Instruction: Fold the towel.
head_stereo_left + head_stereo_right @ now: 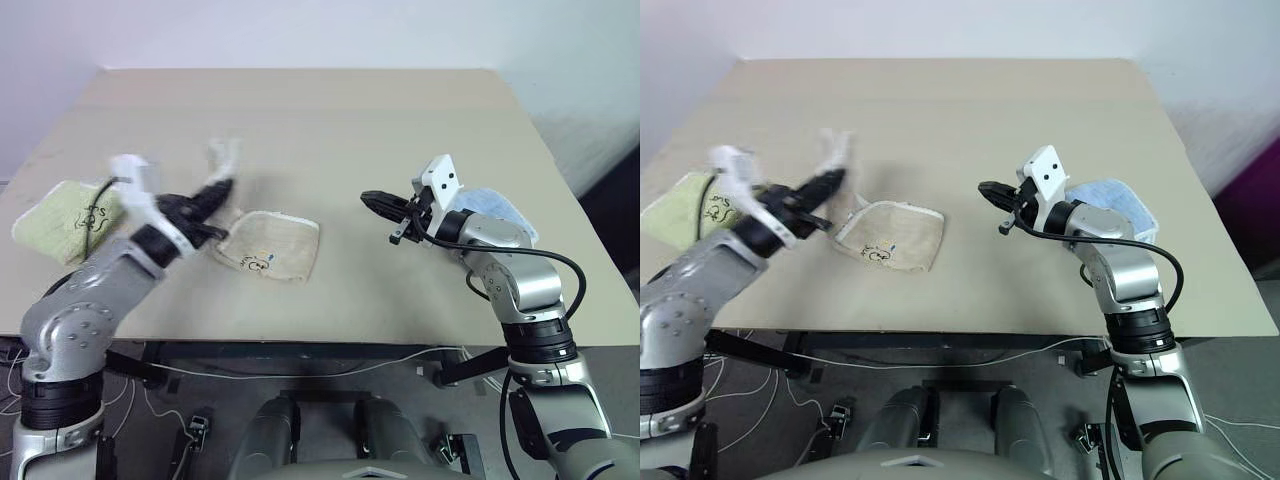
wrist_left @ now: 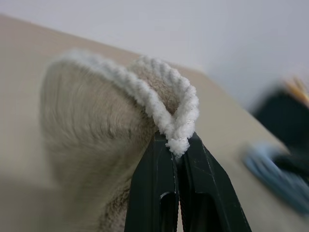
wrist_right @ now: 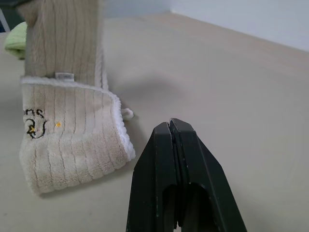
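Left claw lifts a towel corner off the desk

Head view: left claw (image 1: pixel 222 187) pinches the towel (image 1: pixel 268 246), which trails to its 5 o'clock; right claw (image 1: pixel 372 200), closed and empty, sits at the towel's 2 o'clock. Left wrist view: the white edging (image 2: pixel 179 126) is clamped.

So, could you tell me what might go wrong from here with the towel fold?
1. The left pincer pinches only the white corded edge of the beige towel, so that thin hold could slip as it lifts.
2. Only part of the towel is raised; the rest lies on the table, so the fold may land skewed.
3. The right pincer is shut and apart from the towel, so nothing pins the cloth.
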